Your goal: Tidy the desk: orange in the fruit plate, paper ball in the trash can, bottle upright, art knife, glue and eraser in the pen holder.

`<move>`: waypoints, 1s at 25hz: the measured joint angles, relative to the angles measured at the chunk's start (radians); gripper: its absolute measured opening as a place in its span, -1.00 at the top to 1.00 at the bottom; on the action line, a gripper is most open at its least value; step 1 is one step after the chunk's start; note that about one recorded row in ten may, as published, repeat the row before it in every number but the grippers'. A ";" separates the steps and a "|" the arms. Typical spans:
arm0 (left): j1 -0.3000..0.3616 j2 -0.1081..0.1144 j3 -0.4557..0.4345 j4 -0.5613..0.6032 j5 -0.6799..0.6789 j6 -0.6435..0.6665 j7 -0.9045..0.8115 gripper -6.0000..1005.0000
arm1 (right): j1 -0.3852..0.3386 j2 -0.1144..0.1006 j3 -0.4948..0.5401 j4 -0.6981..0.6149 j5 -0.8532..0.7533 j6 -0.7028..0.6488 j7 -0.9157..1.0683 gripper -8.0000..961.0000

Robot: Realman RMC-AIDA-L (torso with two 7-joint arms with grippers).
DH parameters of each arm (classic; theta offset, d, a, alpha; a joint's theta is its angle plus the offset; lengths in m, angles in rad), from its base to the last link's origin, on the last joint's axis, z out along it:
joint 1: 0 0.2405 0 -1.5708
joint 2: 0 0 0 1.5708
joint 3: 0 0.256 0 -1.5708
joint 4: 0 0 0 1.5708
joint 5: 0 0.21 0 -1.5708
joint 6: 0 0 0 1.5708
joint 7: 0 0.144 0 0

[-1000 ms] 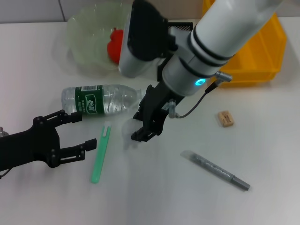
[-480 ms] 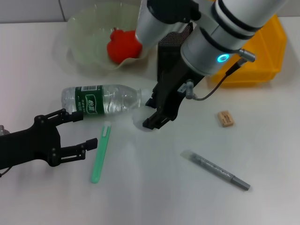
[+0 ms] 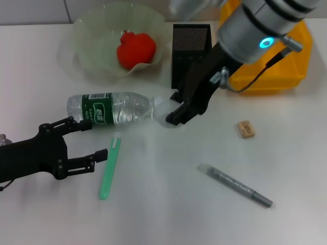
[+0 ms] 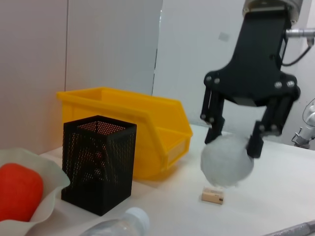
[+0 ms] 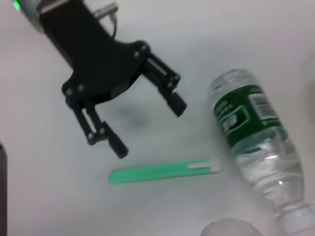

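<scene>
From the head camera I am watching my right pincer [image 3: 180,113] carrying the paper ball [image 3: 164,109] just beside the pen holder [image 3: 190,53]; a second ago it was lower and nearer the art knife [image 3: 110,166], and it is rising toward the trash can [image 3: 278,56] beyond. My left wrist camera is showing that pincer clamped on the ball's upper part only, so I am judging a slip possible. My right wrist camera is showing the left pincer [image 5: 147,125] hanging open over the worktop [image 5: 49,206], the bottle [image 5: 256,147] lying beside it.

Bright, even overhead light, soft shadows; right wrist view motion-blurred.
</scene>
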 joint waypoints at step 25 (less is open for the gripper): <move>-0.043 -0.012 0.000 -0.001 -0.005 0.004 -0.003 -0.64 | -0.072 -0.036 0.316 -0.106 -0.074 -0.082 0.001 0.05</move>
